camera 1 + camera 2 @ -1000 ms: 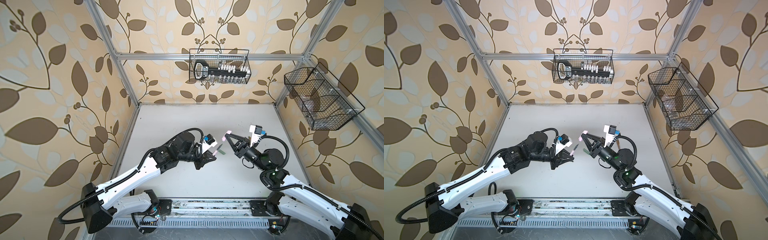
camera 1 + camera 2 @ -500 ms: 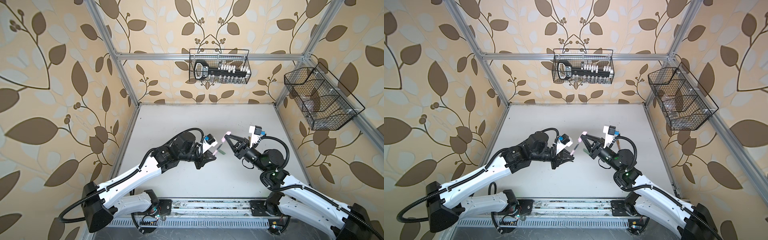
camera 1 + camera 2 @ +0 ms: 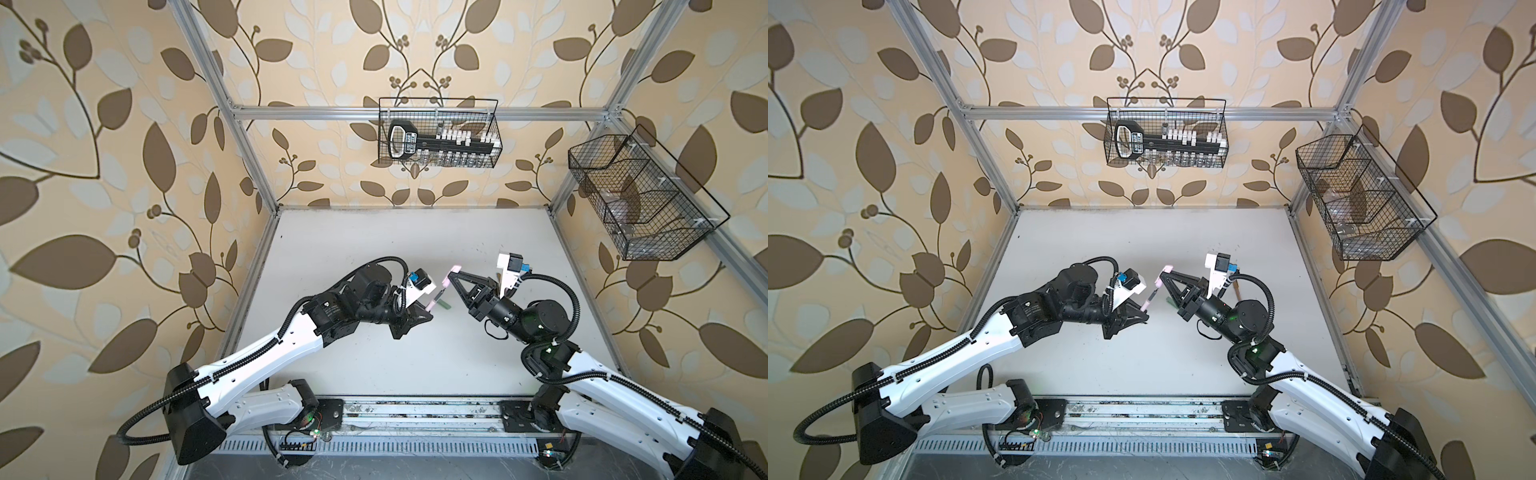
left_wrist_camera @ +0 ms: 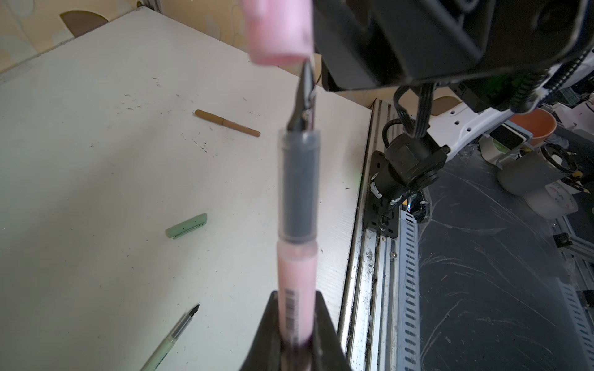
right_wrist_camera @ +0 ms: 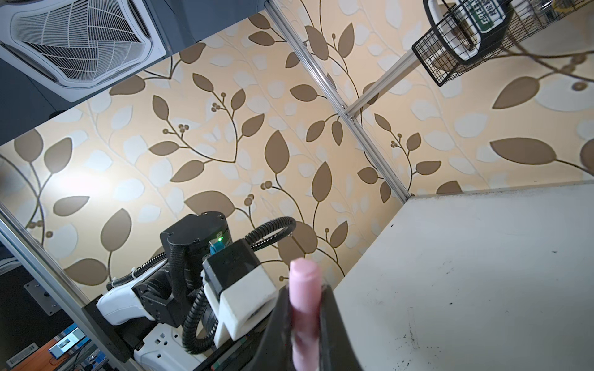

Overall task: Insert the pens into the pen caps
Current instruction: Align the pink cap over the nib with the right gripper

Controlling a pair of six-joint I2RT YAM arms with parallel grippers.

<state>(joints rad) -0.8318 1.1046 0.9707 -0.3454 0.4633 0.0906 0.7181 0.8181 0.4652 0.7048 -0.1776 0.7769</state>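
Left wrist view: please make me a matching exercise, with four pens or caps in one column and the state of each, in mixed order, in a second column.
Column one
1. pink pen
2. pink cap
3. green cap
4. green pen

Column two
A. lies on the table, dark tip bare
B. gripped in the right tool
C. lies on the table, no pen in it
D. gripped in the left tool

Pairs: 1-D, 2-B, 3-C, 4-A

Scuffed white tabletop [image 3: 395,241], leaf-patterned wallpaper [image 3: 104,187], aluminium frame [image 3: 332,113], wire basket [image 3: 440,163] on back rail, mesh bin [image 3: 665,243] on right wall
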